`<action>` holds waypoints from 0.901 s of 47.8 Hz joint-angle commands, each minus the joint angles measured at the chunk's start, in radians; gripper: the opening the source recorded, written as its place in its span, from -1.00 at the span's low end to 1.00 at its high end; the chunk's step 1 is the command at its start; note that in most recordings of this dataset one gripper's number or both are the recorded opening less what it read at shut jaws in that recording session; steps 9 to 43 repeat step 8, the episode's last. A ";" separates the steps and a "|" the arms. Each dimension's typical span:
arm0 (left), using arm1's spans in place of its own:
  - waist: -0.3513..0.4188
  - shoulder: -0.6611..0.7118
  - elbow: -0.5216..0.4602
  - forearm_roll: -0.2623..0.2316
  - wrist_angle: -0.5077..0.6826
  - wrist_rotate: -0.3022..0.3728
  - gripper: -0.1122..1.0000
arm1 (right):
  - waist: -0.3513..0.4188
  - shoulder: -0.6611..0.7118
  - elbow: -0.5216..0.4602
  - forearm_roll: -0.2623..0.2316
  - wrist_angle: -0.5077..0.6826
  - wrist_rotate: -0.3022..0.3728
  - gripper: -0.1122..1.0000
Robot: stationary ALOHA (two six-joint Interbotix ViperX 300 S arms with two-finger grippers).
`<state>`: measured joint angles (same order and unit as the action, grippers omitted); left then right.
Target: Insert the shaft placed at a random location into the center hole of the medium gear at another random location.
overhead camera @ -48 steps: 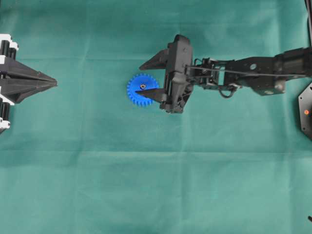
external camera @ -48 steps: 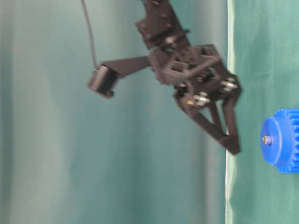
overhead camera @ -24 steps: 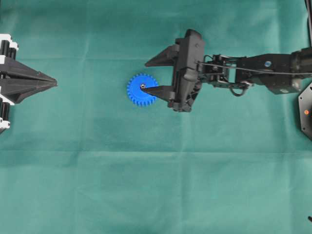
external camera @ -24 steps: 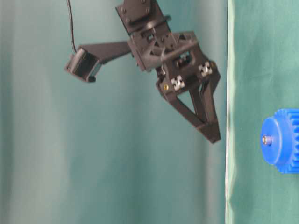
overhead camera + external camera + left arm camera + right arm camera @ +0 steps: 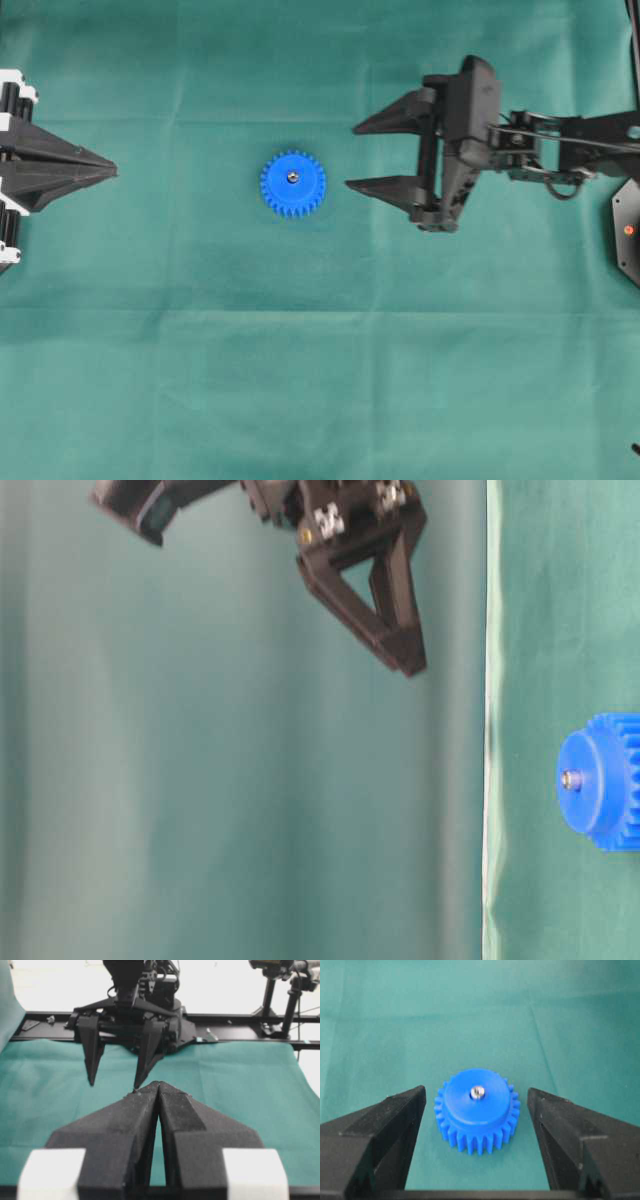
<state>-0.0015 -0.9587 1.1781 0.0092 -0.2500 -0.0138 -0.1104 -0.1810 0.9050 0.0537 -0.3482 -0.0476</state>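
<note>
— Blue plastic, toothed all round: medium gear [image 5: 293, 184] lying flat on green cloth [image 5: 300, 380], near the middle, somewhat toward the far edge in the overhead view.

— And shaft [image 5: 477, 1092]?

— Silver-grey, upright in center hole [image 5: 477, 1093], tip poking just above the gear's raised face. Seen the same way from the table-level view, shaft [image 5: 571, 779] standing proud of the hub.

— Right gripper [image 5: 352, 157]?

— Spread wide, holding nothing. Raised off the cloth and well apart from the gear, toward the right edge in the overhead view. From its own wrist camera, gear framed between the two black fingers [image 5: 375, 1135], touching neither.

— Left gripper [image 5: 112, 172]?

— Parked at the left edge, fingers pressed together to a point, nothing between them. Same in the left wrist view: left gripper [image 5: 158, 1085] closed tight, white blocks at the base.

— Any writing, brand, label?

— None legible. Only a small red dot on a black plate [image 5: 627, 229] at the right edge.
</note>
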 commanded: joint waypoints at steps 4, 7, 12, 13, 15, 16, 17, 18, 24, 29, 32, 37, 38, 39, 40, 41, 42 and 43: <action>-0.002 0.006 -0.021 0.003 -0.005 0.000 -0.80 | 0.002 -0.069 0.035 0.009 -0.002 0.005 0.71; -0.002 0.006 -0.020 0.002 -0.005 0.000 -0.80 | 0.002 -0.086 0.052 0.011 -0.003 0.005 0.71; -0.002 0.006 -0.021 0.002 -0.005 0.000 -0.80 | 0.002 -0.091 0.057 0.011 -0.002 0.003 0.71; -0.002 0.006 -0.021 0.002 -0.005 0.000 -0.80 | 0.002 -0.091 0.057 0.011 -0.002 0.003 0.71; -0.002 0.006 -0.021 0.002 -0.005 0.000 -0.80 | 0.002 -0.091 0.057 0.011 -0.002 0.003 0.71; -0.002 0.006 -0.021 0.002 -0.005 0.000 -0.80 | 0.002 -0.091 0.057 0.011 -0.002 0.003 0.71; -0.002 0.006 -0.021 0.002 -0.005 0.000 -0.80 | 0.002 -0.091 0.057 0.011 -0.002 0.003 0.71; -0.002 0.006 -0.021 0.002 -0.005 0.000 -0.80 | 0.002 -0.091 0.057 0.011 -0.002 0.003 0.71; -0.002 0.006 -0.021 0.002 -0.005 0.000 -0.80 | 0.002 -0.091 0.057 0.011 -0.002 0.003 0.71; -0.002 0.006 -0.021 0.002 -0.005 0.000 -0.80 | 0.002 -0.091 0.057 0.011 -0.002 0.003 0.71; -0.002 0.006 -0.021 0.002 -0.005 0.000 -0.80 | 0.002 -0.091 0.057 0.011 -0.002 0.003 0.71; -0.002 0.006 -0.021 0.002 -0.005 0.000 -0.80 | 0.002 -0.091 0.057 0.011 -0.002 0.003 0.71; -0.002 0.006 -0.021 0.002 -0.005 0.000 -0.80 | 0.002 -0.091 0.057 0.011 -0.002 0.003 0.71; -0.002 0.006 -0.021 0.002 -0.005 0.000 -0.80 | 0.002 -0.091 0.057 0.011 -0.002 0.003 0.71; -0.002 0.006 -0.021 0.002 -0.005 0.000 -0.80 | 0.002 -0.091 0.057 0.011 -0.002 0.003 0.71; -0.002 0.006 -0.021 0.002 -0.005 0.000 -0.80 | 0.002 -0.091 0.057 0.011 -0.002 0.003 0.71; -0.002 0.006 -0.021 0.002 -0.005 0.000 -0.80 | 0.002 -0.091 0.057 0.011 -0.002 0.003 0.71; -0.002 0.006 -0.021 0.002 -0.005 0.000 -0.80 | 0.002 -0.091 0.057 0.011 -0.002 0.003 0.71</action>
